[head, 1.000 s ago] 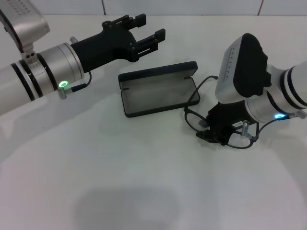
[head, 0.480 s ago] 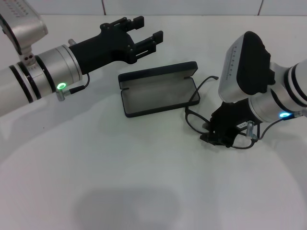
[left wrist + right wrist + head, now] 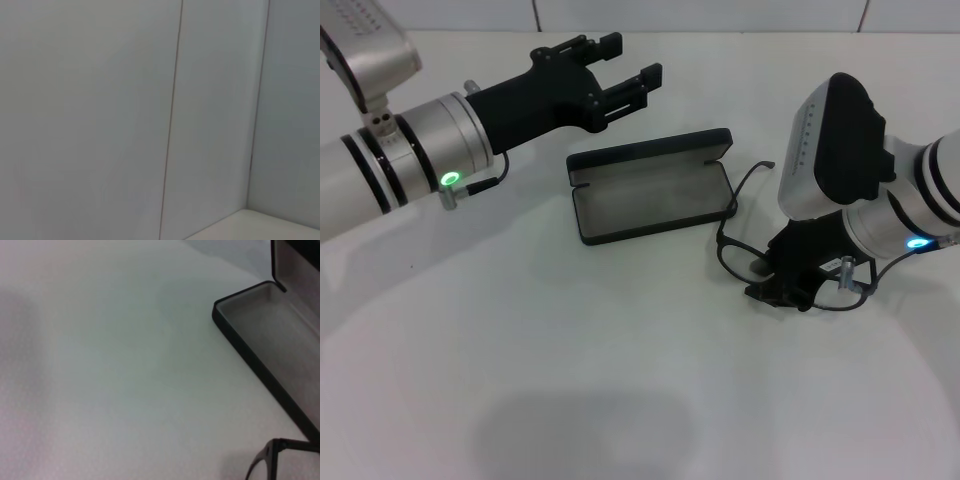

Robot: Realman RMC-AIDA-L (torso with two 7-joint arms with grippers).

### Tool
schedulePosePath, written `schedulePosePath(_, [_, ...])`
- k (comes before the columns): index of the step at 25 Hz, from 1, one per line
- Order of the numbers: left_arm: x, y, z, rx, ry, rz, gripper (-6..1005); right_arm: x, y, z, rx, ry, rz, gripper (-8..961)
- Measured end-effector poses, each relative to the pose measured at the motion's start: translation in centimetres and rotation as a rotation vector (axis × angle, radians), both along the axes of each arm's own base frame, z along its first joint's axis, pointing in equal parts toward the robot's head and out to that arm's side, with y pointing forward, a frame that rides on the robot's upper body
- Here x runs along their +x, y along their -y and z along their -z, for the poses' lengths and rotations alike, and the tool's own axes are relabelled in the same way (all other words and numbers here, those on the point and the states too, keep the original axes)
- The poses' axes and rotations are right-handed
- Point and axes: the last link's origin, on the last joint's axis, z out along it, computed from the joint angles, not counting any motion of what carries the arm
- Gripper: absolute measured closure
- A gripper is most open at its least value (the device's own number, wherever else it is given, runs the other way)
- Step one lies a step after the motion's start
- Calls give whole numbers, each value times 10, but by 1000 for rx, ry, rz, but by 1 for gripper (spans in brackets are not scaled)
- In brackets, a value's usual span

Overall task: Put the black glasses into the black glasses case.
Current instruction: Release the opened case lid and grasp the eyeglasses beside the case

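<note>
1. The black glasses (image 3: pixel 752 243) are seen on the white table (image 3: pixel 620 380), just beside the 3 o'clock end of the black glasses case (image 3: pixel 650 196). One temple arm reaches toward 12 o'clock alongside the case's end; whether it touches cannot be told.
2. The case lies open near the table's middle, grey lining up, lid raised along its 12 o'clock edge. Nothing is seen inside it.
3. Handling is judged as light, thin-framed and fragile. The slim temples are likely to flex, and the lenses are likely to slip and smudge. The bridge or front rim is judged the soundest place to take hold, not a temple tip.
4. The right gripper (image 3: pixel 782 285) is lowered at the glasses' 4 o'clock side, over the frame front. Its fingers are hidden beneath the wrist housing, but they are probably closed on the frame.
5. In the right wrist view only a frame corner (image 3: pixel 272 456) and part of the open case, with its lining and lid, are shown.
6. The left gripper (image 3: pixel 625 72) is held in the air at 11 o'clock of the case, fingers apart, holding nothing.
</note>
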Motion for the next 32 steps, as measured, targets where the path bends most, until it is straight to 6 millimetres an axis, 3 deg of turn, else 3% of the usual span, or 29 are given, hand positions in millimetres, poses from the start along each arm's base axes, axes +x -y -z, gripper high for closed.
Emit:
schedulePosePath(21, [1, 0, 2, -4, 1, 2, 331, -3, -8, -11, 41, -8, 18, 682])
schedulePosePath(26, [1, 0, 2, -4, 2, 0, 332, -2, -3, -15, 24, 46, 7, 550])
schedulePosePath(32, [1, 1, 3, -7, 3, 0, 332, -3, -2, -17, 36, 75, 9, 549])
